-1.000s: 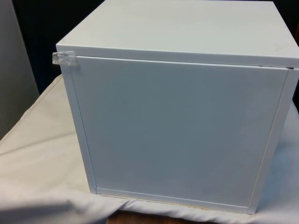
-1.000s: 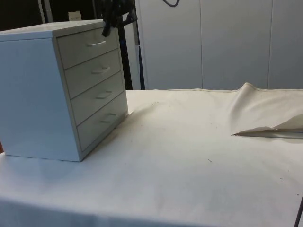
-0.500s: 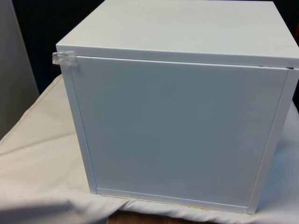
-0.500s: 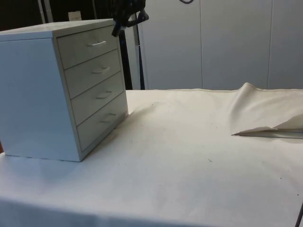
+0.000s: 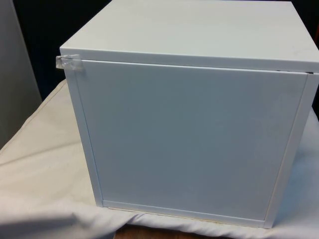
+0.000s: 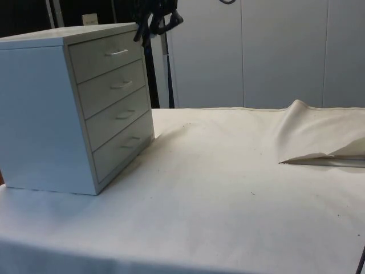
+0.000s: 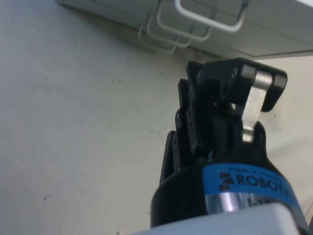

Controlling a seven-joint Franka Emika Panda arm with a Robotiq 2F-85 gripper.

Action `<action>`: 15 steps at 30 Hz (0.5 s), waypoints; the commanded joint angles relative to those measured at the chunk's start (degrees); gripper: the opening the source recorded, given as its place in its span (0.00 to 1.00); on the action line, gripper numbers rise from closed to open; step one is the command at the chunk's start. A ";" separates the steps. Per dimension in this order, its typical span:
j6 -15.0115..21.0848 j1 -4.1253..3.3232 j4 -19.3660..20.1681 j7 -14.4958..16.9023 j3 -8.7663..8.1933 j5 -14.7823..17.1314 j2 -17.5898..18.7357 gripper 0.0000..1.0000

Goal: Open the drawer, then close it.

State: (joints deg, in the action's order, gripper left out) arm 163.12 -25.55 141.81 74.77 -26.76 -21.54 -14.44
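the white cloth (image 6: 228, 194) lies near the side camera, with a raised fold at its far side. on it stands the chest of drawers (image 6: 68, 114), all four drawers pushed in; the top drawer (image 6: 105, 56) carries a small handle (image 6: 116, 52). beyond its upper corner the gripper (image 6: 157, 20) hangs in the air, apart from the handle, fingers (image 7: 230, 93) slightly apart, holding nothing.

Black gripper (image 6: 158, 21) hanging just off the chest of drawers' (image 6: 68, 103) top front corner, fingers (image 7: 222, 93) slightly apart.
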 commanded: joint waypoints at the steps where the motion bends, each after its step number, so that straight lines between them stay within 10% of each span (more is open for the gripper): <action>1: 0.00 0.06 -0.06 -0.11 0.11 -0.17 0.00 0.15; 15: 0.00 0.00 0.00 0.00 0.06 -0.06 -0.06 0.95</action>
State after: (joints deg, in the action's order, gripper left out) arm 163.12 -25.55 141.81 74.77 -26.76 -21.54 -14.44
